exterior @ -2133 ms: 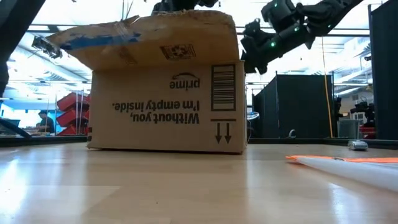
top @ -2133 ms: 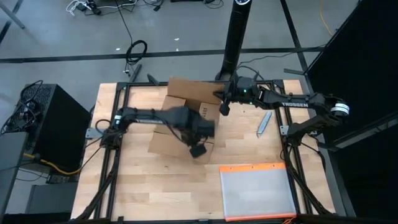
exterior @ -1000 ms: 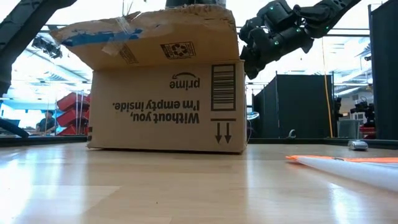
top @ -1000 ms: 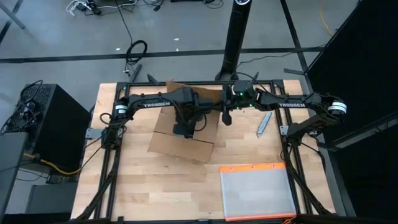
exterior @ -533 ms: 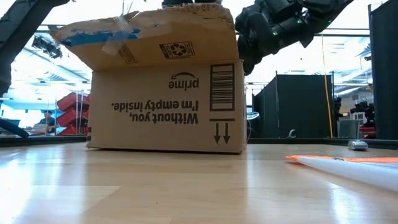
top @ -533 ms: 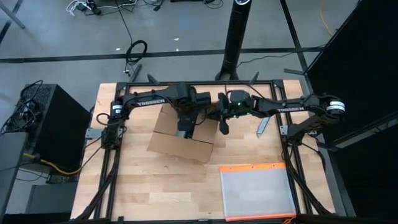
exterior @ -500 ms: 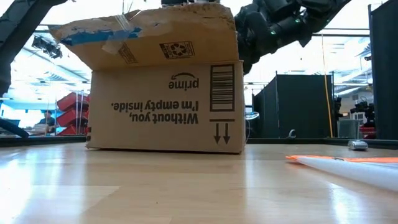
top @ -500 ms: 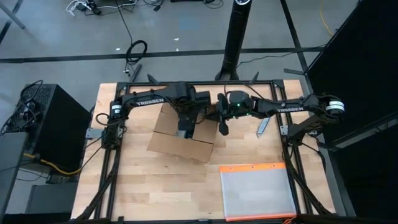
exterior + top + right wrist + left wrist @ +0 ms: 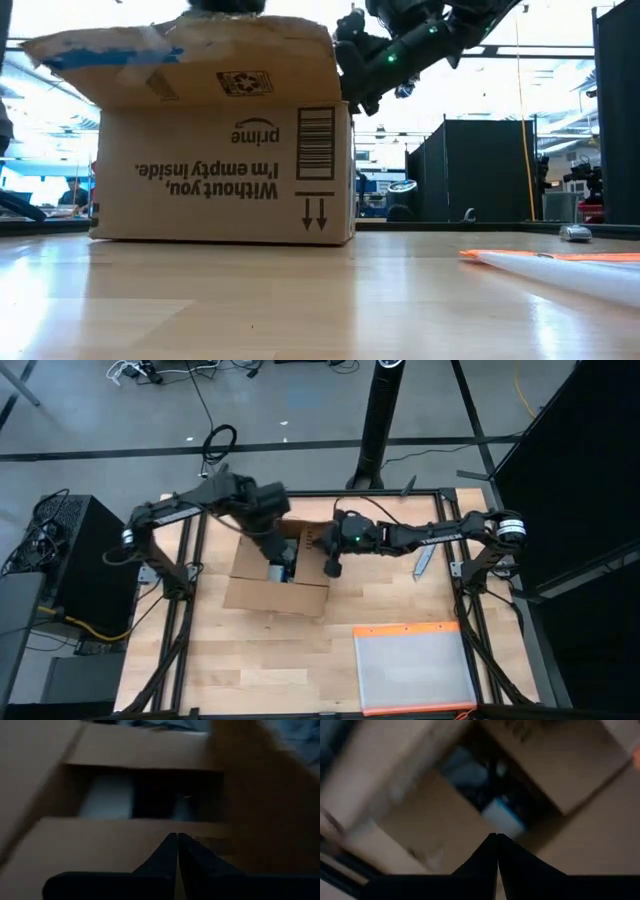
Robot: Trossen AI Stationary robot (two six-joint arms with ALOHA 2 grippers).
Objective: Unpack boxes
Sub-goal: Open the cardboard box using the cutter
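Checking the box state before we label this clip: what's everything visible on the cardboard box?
The cardboard box is brown corrugated board sitting flat on the wooden table, left of centre. Its top is open, one flap angled outward with blue tape along its edge. The side facing the low camera carries upside-down print, "prime" and "Without you, I'm empty inside.", a barcode and two downward arrows. Light and bluish items show inside, unclear what. The left pincer, shut, hangs above the box; the right pincer, shut, hangs at its right edge.

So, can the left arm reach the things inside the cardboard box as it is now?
Probably yes. The left gripper hangs over the cardboard box, whose top shows a gap between the flaps. Its fingers are shut, though, and so are those of the right gripper beside the box, so it must open first.
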